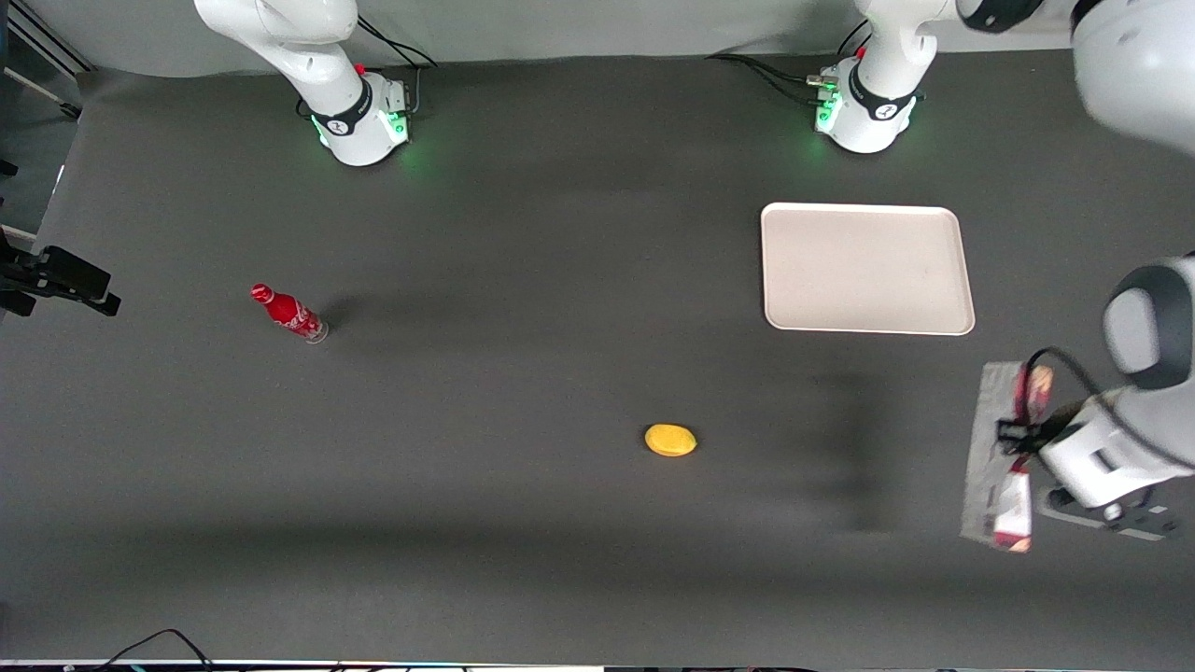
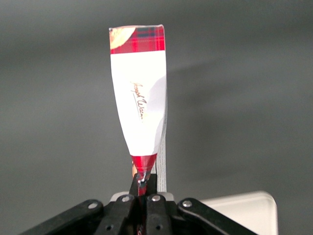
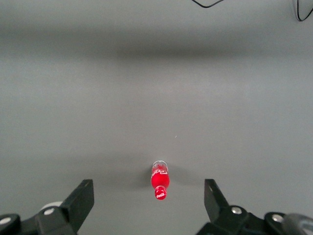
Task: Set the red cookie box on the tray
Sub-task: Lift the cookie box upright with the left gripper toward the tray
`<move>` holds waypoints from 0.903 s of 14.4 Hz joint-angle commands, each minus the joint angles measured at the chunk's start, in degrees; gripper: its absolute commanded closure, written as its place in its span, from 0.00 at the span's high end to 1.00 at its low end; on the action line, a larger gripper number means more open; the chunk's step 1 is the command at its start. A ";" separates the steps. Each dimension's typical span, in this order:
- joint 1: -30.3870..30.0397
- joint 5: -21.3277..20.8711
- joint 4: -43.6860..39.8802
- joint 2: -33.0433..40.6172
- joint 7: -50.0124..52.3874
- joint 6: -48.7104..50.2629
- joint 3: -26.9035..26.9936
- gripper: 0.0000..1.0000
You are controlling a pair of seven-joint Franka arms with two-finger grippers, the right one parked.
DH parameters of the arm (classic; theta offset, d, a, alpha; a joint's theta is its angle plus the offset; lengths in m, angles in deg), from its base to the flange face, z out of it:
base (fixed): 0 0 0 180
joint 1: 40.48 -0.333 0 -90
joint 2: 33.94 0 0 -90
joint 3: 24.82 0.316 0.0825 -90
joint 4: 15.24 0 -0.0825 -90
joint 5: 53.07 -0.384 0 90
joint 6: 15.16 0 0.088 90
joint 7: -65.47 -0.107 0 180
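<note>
My left gripper point(image 1: 1019, 439) is shut on the red cookie box point(image 1: 999, 457) and holds it in the air at the working arm's end of the table, nearer to the front camera than the tray point(image 1: 866, 268). The box shows its grey-white printed side in the front view. In the left wrist view the gripper point(image 2: 143, 185) pinches the box's narrow red plaid edge, and the box point(image 2: 140, 98) stretches away with its white patch facing the camera. A corner of the tray point(image 2: 244, 210) shows beside the gripper. The tray is bare.
A yellow lemon-like object point(image 1: 670, 440) lies near the table's middle, nearer the front camera than the tray. A small red bottle point(image 1: 288, 313) stands toward the parked arm's end and shows as the bottle point(image 3: 159, 182) in the right wrist view.
</note>
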 commanded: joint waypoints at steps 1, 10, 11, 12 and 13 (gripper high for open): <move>0.27 0.69 2.43 10.33 2.32 13.11 3.96 0.00; 0.10 -3.80 54.66 42.15 8.20 -4.99 7.75 0.00; 0.10 -3.80 59.86 43.30 8.30 -9.92 7.75 0.00; 0.10 -3.80 63.65 43.57 8.30 -13.88 7.75 0.00; 0.10 -3.89 67.00 43.58 8.30 -17.75 7.75 0.00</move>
